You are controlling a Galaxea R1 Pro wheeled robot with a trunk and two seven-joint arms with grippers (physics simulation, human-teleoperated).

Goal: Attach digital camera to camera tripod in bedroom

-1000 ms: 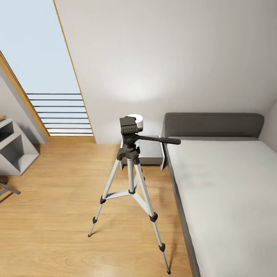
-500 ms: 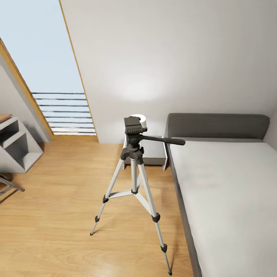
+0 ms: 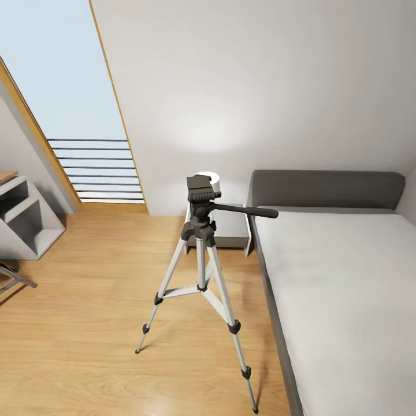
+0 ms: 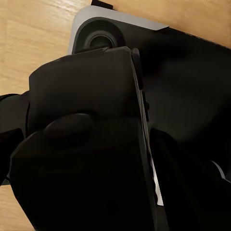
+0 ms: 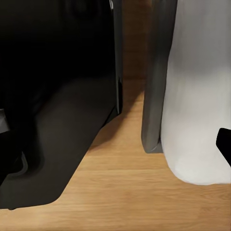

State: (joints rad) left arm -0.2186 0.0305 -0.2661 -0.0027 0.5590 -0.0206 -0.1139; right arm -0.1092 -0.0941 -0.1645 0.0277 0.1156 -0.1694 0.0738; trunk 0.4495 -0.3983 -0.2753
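Note:
The camera tripod (image 3: 201, 248) stands on the wood floor in the middle of the head view, beside the bed. Its silver legs are spread, and its dark grey pan head (image 3: 199, 189) is bare on top, with the long handle (image 3: 248, 211) pointing toward the bed. In the left wrist view a bulky black humped body, the digital camera (image 4: 86, 144), sits right against the lens in my left gripper and hides the fingers. In the right wrist view one dark fingertip (image 5: 224, 144) shows at the frame's edge over the mattress corner.
A low grey bed (image 3: 271, 323) with a white mattress runs along the right. A white nightstand (image 3: 231, 231) with a round lamp stands behind the tripod. White cubby shelves (image 3: 23, 225) stand at the left under the slanted window (image 3: 69, 86). My black base (image 5: 57, 144) is near the bed corner.
The head view shifted slightly between one second and half a second ago, so the room slid a little to the right. Since then nothing has moved.

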